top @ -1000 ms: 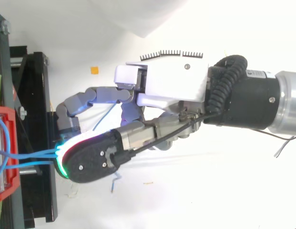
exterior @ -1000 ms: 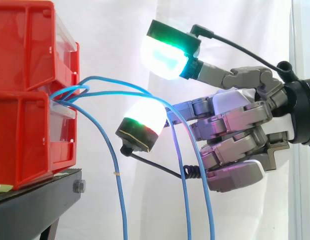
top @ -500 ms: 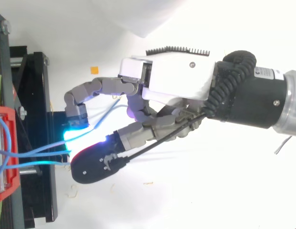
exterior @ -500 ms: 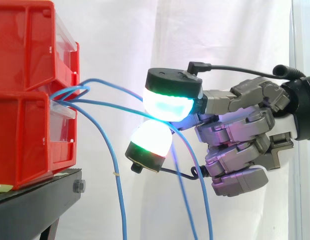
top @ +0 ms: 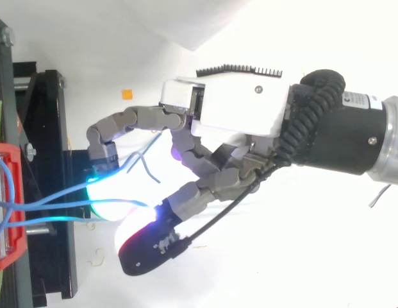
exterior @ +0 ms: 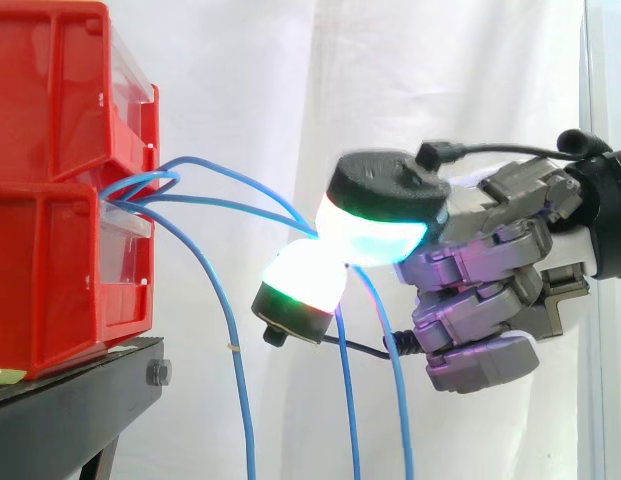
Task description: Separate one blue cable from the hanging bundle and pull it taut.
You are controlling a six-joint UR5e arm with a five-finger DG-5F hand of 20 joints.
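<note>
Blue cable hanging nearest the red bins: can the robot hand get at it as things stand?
Probably yes, once freed. Nothing stands between the robot hand and that blue cable, which hangs apart beside the red bins, but its pads are pinched on the other blue cables.

This is probably a robotics lab or test cell, not a home or shop. A plain white curtain [exterior: 410,90] closes off the background, and stacked red bins [exterior: 50,200] sit on a bare black stand [exterior: 60,420]. A robot hand [top: 231,112] with glowing fingertip pads works at blue cables [exterior: 227,340] hanging from the bins.
</note>
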